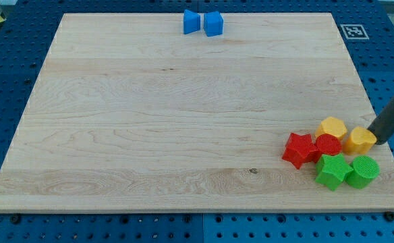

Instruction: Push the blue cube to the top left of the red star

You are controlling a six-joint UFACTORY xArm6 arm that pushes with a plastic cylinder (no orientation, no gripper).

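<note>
The blue cube [214, 23] sits at the view's top edge of the wooden board, close to a second blue block [191, 21] on its left. The red star [300, 150] lies at the lower right, at the left end of a cluster of blocks. My tip [374, 140] is at the board's right edge, touching the right side of a yellow block [359, 140], far from the blue cube.
The cluster by the red star holds a red cylinder [328, 145], a yellow hexagon block [332, 127], a green star [332, 171] and a green cylinder [363, 171]. A fiducial marker [353, 30] is at the board's top right corner.
</note>
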